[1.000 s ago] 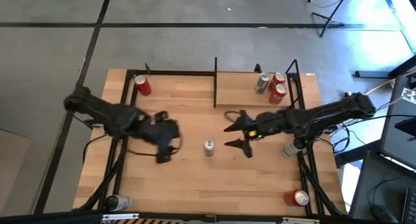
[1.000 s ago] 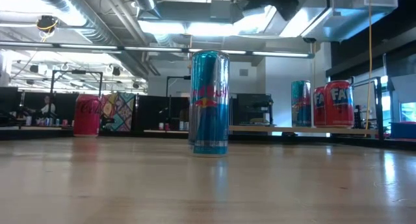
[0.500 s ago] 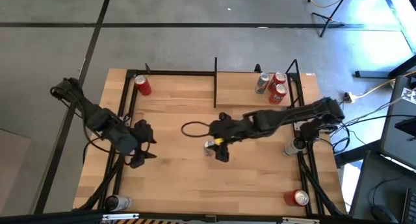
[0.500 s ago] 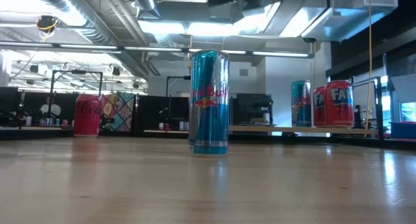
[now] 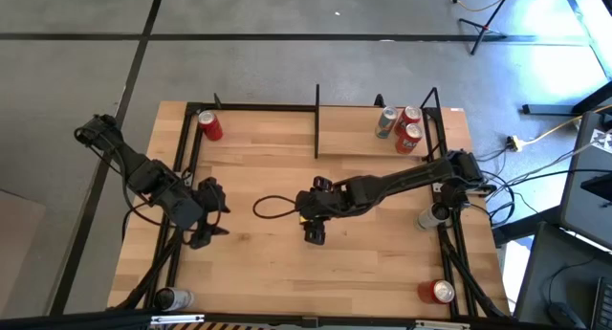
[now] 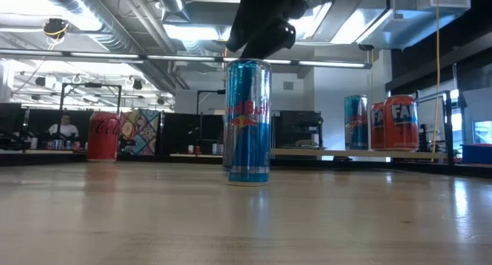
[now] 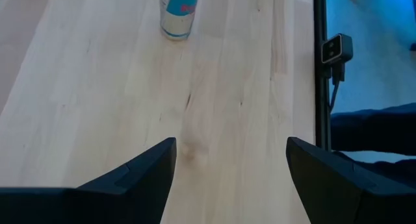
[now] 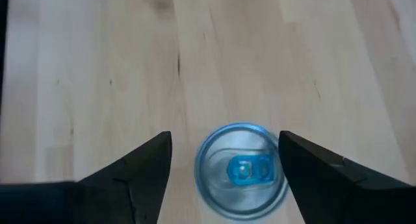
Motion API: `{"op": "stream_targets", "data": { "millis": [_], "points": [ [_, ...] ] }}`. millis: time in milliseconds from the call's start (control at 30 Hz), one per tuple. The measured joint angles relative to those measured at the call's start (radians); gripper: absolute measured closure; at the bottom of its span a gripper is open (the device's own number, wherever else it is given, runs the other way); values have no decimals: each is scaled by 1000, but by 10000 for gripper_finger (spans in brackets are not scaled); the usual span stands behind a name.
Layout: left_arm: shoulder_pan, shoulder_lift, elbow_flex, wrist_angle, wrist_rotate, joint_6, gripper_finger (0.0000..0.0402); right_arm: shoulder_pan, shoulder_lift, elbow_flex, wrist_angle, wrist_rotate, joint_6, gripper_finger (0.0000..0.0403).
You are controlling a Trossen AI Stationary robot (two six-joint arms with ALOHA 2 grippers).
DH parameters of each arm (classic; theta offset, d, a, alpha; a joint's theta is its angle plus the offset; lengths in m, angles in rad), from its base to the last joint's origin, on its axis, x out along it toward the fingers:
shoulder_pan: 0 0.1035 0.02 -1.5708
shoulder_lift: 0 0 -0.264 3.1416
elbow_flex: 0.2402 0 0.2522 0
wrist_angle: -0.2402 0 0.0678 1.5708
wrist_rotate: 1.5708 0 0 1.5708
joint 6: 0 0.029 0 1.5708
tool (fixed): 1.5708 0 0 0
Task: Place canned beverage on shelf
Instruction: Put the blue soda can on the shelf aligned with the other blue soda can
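A tall blue can [image 6: 248, 123] stands upright on its base in the middle of the tabletop; it also shows from above in the right wrist view [image 8: 244, 178] and far off in the left wrist view [image 7: 179, 13]. My right gripper [image 8: 224, 136] is open and points down right above the can's top [image 6: 261, 27]; it hides the can in the high view [image 5: 313, 225]. I see no touch. The shelf [image 5: 373, 134] stands at the table's far right with three cans [image 5: 400, 127] on it. My left gripper [image 5: 208, 220] waits open at the table's left.
A red cola can [image 5: 210, 126] stands at the far left corner. A silver can [image 5: 428, 217] stands at the right edge, and cans stand at the near left [image 5: 172, 297] and near right [image 5: 440, 292] corners. A black cable loop [image 5: 273, 208] lies left of the right gripper.
My right gripper has gone toward the table's left, tipped from level to pointing down, and come over the blue can, still open. My left gripper has drawn back toward the table's left edge. The can has stayed where it was.
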Motion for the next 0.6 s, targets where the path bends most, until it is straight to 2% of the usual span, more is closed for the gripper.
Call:
{"op": "stream_targets", "data": {
  "millis": [167,600],
  "points": [
    [-16,0,0,0,9,9,123,0,6,0,-8,35,0,134],
    [-32,0,0,0,6,26,123,0,13,-71,32,28,52,134]
  ]
}}
